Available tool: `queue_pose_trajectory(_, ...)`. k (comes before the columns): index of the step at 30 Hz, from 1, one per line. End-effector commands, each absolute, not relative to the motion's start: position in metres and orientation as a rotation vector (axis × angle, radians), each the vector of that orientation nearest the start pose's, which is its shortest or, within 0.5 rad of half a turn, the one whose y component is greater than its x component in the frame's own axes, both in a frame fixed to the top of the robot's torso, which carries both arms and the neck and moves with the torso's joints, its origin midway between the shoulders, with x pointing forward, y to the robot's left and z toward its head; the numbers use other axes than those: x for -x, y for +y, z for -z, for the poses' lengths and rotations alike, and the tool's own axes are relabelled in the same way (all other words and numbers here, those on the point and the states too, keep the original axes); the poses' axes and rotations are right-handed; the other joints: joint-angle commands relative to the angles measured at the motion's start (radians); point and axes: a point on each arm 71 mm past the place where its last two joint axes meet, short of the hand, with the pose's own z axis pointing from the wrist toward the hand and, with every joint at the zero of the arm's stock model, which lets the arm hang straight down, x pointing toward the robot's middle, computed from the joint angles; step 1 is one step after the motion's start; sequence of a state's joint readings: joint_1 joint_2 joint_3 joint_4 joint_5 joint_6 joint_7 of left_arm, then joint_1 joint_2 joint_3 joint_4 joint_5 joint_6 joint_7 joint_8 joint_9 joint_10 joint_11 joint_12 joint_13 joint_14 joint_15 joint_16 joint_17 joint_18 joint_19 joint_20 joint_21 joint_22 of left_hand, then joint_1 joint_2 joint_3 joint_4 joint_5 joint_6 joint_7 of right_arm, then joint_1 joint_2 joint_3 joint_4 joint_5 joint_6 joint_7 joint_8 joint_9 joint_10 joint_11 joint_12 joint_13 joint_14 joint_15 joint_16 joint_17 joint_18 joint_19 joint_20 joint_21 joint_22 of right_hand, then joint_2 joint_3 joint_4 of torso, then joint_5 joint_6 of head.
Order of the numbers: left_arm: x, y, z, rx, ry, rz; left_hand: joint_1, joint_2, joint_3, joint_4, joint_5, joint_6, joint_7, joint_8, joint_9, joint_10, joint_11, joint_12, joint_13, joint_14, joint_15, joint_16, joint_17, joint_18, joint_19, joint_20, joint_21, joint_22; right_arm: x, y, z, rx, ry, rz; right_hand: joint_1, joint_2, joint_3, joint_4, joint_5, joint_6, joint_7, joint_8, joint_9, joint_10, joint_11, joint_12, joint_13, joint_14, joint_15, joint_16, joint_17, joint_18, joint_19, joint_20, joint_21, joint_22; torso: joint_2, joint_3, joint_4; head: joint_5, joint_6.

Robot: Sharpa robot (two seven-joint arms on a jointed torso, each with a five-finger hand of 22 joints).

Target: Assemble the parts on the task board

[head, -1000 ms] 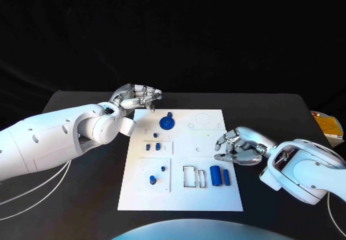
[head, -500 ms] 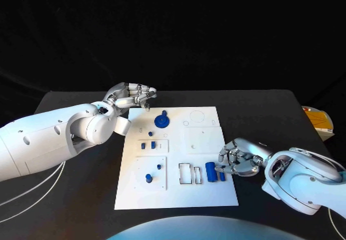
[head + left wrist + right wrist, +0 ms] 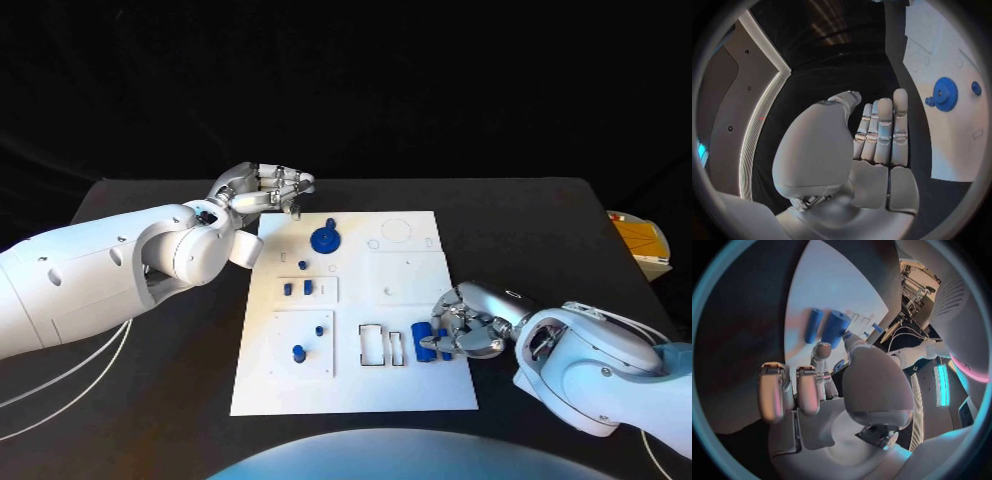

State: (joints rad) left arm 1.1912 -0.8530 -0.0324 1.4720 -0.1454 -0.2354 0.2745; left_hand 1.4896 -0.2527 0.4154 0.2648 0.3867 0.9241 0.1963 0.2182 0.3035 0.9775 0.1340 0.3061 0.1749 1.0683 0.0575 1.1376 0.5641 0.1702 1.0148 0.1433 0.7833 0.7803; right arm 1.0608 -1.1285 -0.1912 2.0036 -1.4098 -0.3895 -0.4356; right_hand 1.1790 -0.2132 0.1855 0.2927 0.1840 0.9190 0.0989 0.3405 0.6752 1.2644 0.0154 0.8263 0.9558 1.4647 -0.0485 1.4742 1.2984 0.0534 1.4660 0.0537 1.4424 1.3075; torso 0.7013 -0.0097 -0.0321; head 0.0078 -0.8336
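The white task board (image 3: pixel 411 385) lies mid-table. On it are a blue gear (image 3: pixel 327 238), small blue pieces (image 3: pixel 297 290) in a square recess, two more (image 3: pixel 299 352) in a nearer recess, and two blue cylinders (image 3: pixel 427 343) by the rectangular slots (image 3: pixel 382 346). My right hand (image 3: pixel 469 320) hangs over the board's right edge, fingers half curled, tips right at the cylinders. In the right wrist view my right hand (image 3: pixel 826 390) has its thumb and one fingertip close to the thicker cylinder (image 3: pixel 836 327), beside the thinner cylinder (image 3: pixel 814 325); no grip shows. My left hand (image 3: pixel 264 190) hovers beyond the far left corner, holding nothing. In the left wrist view my left hand (image 3: pixel 873 145) is near the gear (image 3: pixel 945 93).
An orange-and-white box (image 3: pixel 643 245) sits at the table's right edge. White cables (image 3: pixel 72 390) trail over the table under my left arm. Black table (image 3: pixel 534 220) surrounds the board on all sides.
My right hand has moved toward me and leftward along the board's right edge, ending at the two cylinders. The left hand has stayed beyond the far left corner. The camera shifted a little.
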Motion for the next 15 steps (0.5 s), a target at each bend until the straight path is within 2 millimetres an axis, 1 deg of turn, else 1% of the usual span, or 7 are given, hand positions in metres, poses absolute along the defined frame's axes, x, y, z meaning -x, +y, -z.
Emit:
queue_pose_trajectory(1, -0.495, 0.221, 0.188, 1.019, 1.575, 1.483, -0.001, 0.004, -0.005, 0.001, 0.000, -0.006, 0.000, 0.005, 0.001, -0.010, 0.001, 0.003, 0.002, -0.009, 0.001, 0.006, -0.001, 0.013, 0.000, 0.005, -0.006, -0.001, -0.336, -0.212, 0.252, -0.075, 2.008, -0.543, -0.009, 0.006, -0.017, -0.001, 0.003, 0.001, -0.004, 0.007, 0.004, 0.010, 0.001, 0.007, 0.007, 0.059, -0.006, 0.006, 0.001, -0.019, 0.052, -0.004, 0.006, 0.148, 0.000, 0.0005, -0.0009, 0.001, 0.000)
queue_pose_trajectory(7, -0.495, 0.221, 0.188, 1.020, 1.576, 1.482, -0.002, 0.005, -0.005, 0.002, 0.000, -0.006, 0.000, 0.005, 0.001, -0.011, 0.000, 0.005, 0.002, -0.009, 0.001, 0.007, -0.001, 0.013, -0.001, 0.005, -0.006, -0.001, -0.335, -0.208, 0.256, -0.066, 2.022, -0.537, -0.018, 0.017, -0.046, 0.000, 0.001, 0.000, -0.005, 0.010, 0.012, 0.012, 0.000, 0.015, 0.020, 0.059, -0.007, 0.006, 0.002, -0.019, 0.052, -0.005, 0.007, 0.150, 0.000, 0.0003, -0.0007, 0.005, -0.002)
queue_pose_trajectory(10, -0.495, 0.221, 0.188, 1.020, 1.577, 1.482, -0.002, 0.005, -0.005, 0.002, 0.000, -0.006, 0.000, 0.005, 0.001, -0.011, 0.000, 0.005, 0.002, -0.009, 0.001, 0.007, -0.001, 0.013, -0.001, 0.005, -0.006, -0.001, -0.335, -0.206, 0.259, -0.058, 2.035, -0.523, -0.023, 0.030, -0.079, 0.000, -0.005, 0.001, -0.006, 0.015, 0.019, 0.025, -0.001, 0.047, 0.052, 0.060, -0.008, 0.008, 0.005, -0.021, 0.055, -0.005, 0.014, 0.157, 0.000, 0.0000, 0.0003, 0.006, -0.002)
queue_pose_trajectory(12, -0.495, 0.222, 0.188, 1.021, 1.577, 1.482, -0.002, 0.005, -0.005, 0.002, 0.000, -0.006, 0.000, 0.005, 0.001, -0.011, 0.000, 0.005, 0.002, -0.009, 0.001, 0.007, -0.001, 0.013, -0.001, 0.005, -0.006, -0.001, -0.334, -0.204, 0.261, -0.053, 2.044, -0.513, -0.024, 0.044, -0.117, -0.001, -0.012, 0.005, -0.009, 0.021, 0.027, 0.057, -0.004, 0.122, 0.117, 0.066, -0.009, 0.020, 0.037, -0.026, 0.064, -0.007, 0.032, 0.175, 0.000, 0.0000, 0.0006, 0.006, -0.002)
queue_pose_trajectory(13, -0.495, 0.222, 0.188, 1.021, 1.577, 1.481, -0.002, 0.005, -0.005, 0.002, 0.000, -0.006, 0.000, 0.005, 0.001, -0.011, 0.000, 0.005, 0.002, -0.009, 0.001, 0.007, -0.001, 0.013, -0.001, 0.005, -0.006, -0.001, -0.334, -0.203, 0.262, -0.050, 2.049, -0.507, -0.023, 0.048, -0.126, 0.000, -0.013, 0.005, -0.009, 0.022, 0.028, 0.063, -0.004, 0.137, 0.130, 0.068, -0.010, 0.023, 0.046, -0.027, 0.065, -0.007, 0.036, 0.178, 0.000, 0.0000, 0.0004, 0.007, -0.003)
queue_pose_trajectory(14, -0.495, 0.222, 0.188, 1.021, 1.577, 1.481, -0.002, 0.005, -0.005, 0.002, 0.000, -0.006, 0.000, 0.005, 0.001, -0.011, 0.000, 0.005, 0.002, -0.009, 0.001, 0.007, -0.001, 0.013, -0.001, 0.005, -0.006, -0.001, -0.334, -0.202, 0.263, -0.046, 2.053, -0.501, -0.020, 0.060, -0.156, -0.001, -0.019, 0.006, -0.011, 0.026, 0.034, 0.088, -0.006, 0.203, 0.186, 0.073, -0.011, 0.034, 0.076, -0.031, 0.071, -0.008, 0.049, 0.191, 0.000, 0.0000, 0.0002, 0.008, -0.003)
queue_pose_trajectory(15, -0.495, 0.222, 0.188, 1.021, 1.577, 1.481, -0.002, 0.005, -0.005, 0.002, 0.000, -0.006, 0.000, 0.005, 0.001, -0.011, 0.000, 0.005, 0.002, -0.009, 0.001, 0.007, -0.001, 0.013, -0.001, 0.005, -0.006, -0.001, -0.334, -0.202, 0.264, -0.044, 2.057, -0.497, -0.017, 0.064, -0.169, 0.000, -0.019, 0.006, -0.011, 0.027, 0.036, 0.094, -0.006, 0.222, 0.204, 0.074, -0.011, 0.037, 0.082, -0.031, 0.072, -0.008, 0.051, 0.193, 0.000, 0.0000, 0.0001, 0.009, -0.003)
